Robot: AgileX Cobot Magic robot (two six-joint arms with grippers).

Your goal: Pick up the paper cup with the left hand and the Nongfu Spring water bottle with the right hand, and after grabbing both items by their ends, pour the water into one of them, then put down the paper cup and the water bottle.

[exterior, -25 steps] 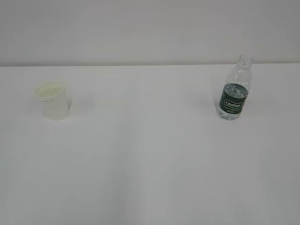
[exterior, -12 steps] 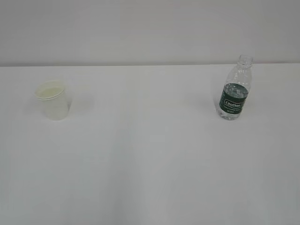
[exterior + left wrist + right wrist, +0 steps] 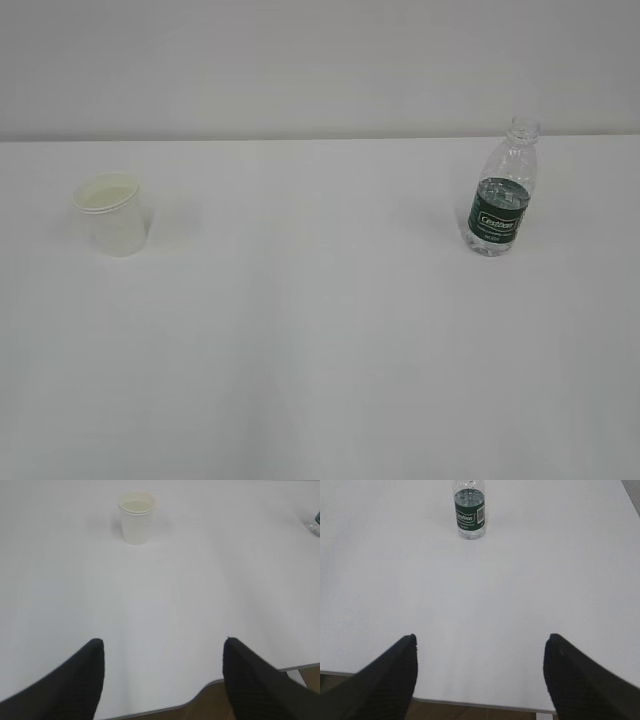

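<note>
The white paper cup (image 3: 112, 214) stands upright on the left of the white table; the left wrist view shows the paper cup (image 3: 136, 517) far ahead. My left gripper (image 3: 162, 642) hovers near the table's front edge, open, nothing between its black fingers. The C'estbon water bottle (image 3: 503, 190), clear with a dark green label and no cap, stands upright on the right, with water inside up to about the label's top. From the right wrist the bottle (image 3: 469, 511) is far ahead of my right gripper (image 3: 480, 639), which is open and empty. Neither arm shows in the exterior view.
The white table (image 3: 320, 330) stretches between cup and bottle with nothing else on it. Its front edge (image 3: 165, 709) and the brown floor show just under both grippers. A pale wall runs behind the table.
The paper cup and the bottle stand where they were. Neither arm has entered the exterior view.
</note>
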